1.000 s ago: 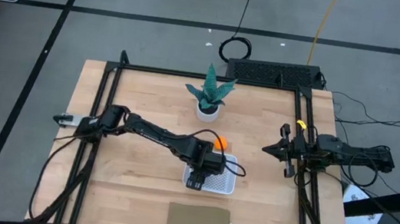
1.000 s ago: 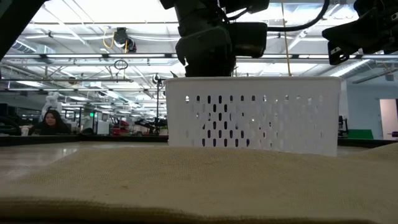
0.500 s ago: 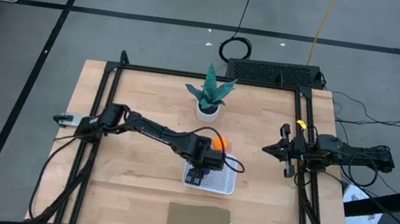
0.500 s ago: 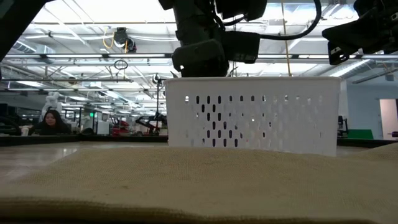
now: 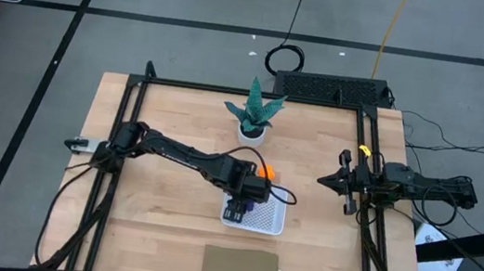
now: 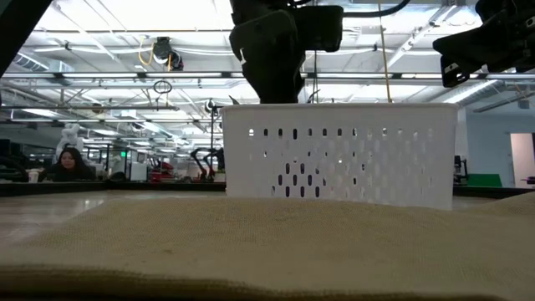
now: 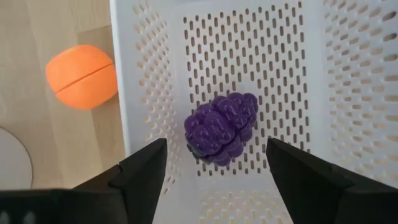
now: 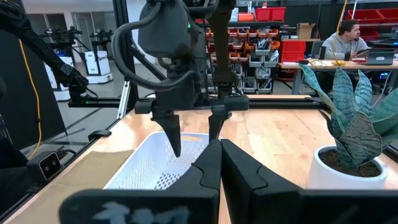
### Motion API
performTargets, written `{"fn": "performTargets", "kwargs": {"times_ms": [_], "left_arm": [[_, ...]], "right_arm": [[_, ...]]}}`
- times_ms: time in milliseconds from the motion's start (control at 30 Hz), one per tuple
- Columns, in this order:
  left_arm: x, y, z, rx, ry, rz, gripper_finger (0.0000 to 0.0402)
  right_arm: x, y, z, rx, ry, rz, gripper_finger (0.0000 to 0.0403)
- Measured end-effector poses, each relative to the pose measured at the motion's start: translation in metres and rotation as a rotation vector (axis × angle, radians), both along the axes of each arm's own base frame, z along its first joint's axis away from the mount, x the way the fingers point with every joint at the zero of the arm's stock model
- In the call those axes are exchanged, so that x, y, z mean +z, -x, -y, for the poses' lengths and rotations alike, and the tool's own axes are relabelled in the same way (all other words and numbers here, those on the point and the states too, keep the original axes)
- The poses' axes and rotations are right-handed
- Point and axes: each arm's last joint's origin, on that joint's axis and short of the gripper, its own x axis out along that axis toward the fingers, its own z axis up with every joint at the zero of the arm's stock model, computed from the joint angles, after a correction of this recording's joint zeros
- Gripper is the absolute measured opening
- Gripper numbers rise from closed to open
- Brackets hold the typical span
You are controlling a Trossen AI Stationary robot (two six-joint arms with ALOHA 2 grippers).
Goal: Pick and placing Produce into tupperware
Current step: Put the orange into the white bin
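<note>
Left gripper [image 7: 214, 168] hangs empty, fingers spread, over white perforated plastic tupperware [image 7: 348, 93]; knobbly purple produce lump [image 7: 222, 127] inside. Next: round orange ball [image 7: 81, 76] (just outside its wall).

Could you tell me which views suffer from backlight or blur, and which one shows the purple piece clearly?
Low view: bright ceiling lights silhouette the left gripper above the tupperware, foreground pad soft. Left wrist view: even light, purple lump sharp. Right wrist view: its own fingers blurred.
</note>
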Motion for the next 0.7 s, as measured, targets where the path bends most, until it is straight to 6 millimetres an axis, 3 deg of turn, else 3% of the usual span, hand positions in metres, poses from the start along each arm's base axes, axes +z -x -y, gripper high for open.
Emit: {"fn": "performTargets", "kwargs": {"times_ms": [167,467,600,700], "left_arm": [[0.0,0.0,0.0,-0.013,-0.005,-0.002,0.0208],[-0.001,0.002,0.0,-0.037,-0.016,-0.022,0.0023],[-0.001,0.005,-0.001,-0.063,-0.029,-0.054,0.0011],[0.011,0.01,-0.001,-0.06,-0.054,-0.037,0.0004]], "right_arm": [[0.0,0.0,0.0,0.0,0.0,0.0,0.0],[0.0,0.0,0.0,0.0,0.0,0.0,0.0],[0.0,0.0,0.0,0.0,0.0,0.0,0.0],[0.0,0.0,0.0,0.0,0.0,0.0,0.0]]}}
